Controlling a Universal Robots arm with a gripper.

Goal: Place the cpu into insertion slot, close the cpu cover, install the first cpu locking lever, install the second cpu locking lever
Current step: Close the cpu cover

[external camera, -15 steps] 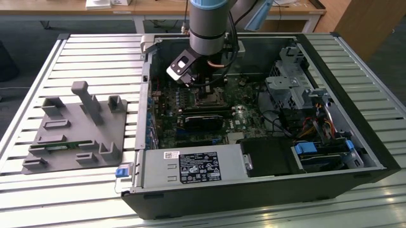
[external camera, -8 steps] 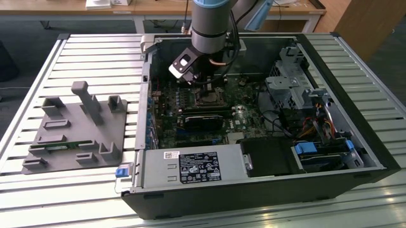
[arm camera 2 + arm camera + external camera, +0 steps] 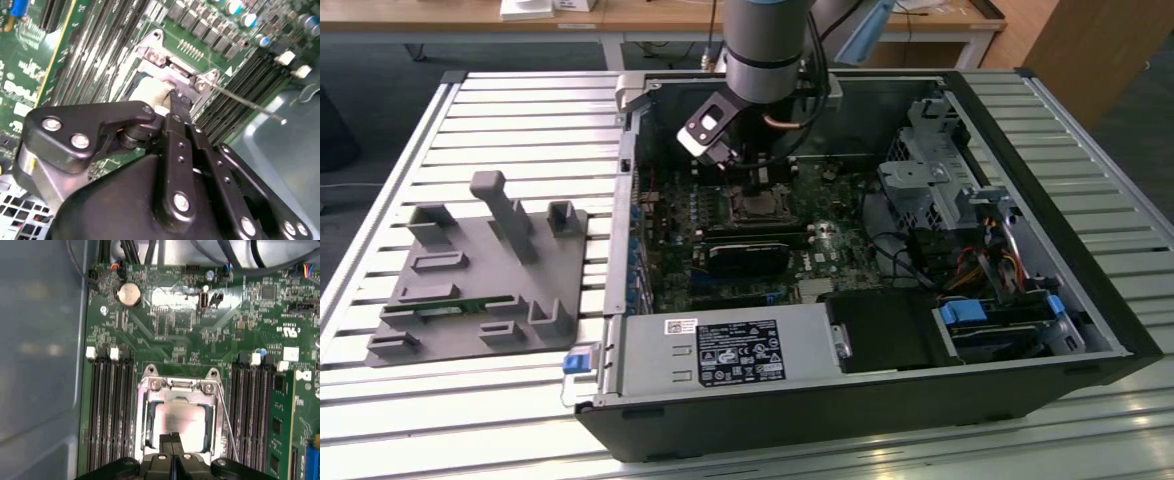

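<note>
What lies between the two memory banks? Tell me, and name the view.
In the first wrist view, the slot holding the cpu, framed by the cover, sits between the memory banks.

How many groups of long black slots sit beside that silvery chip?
2. In the first wrist view, one slot bank lies between the cpu and the grey case wall; the other slot bank lies on the cpu's opposite side, beside a green card.

The arm (image 3: 767,40) came down almost straight from above the gripper (image 3: 171,439), which pointed downward. Its two black fingers (image 3: 179,106) were pressed together, only a thin seam between the tips.
</note>
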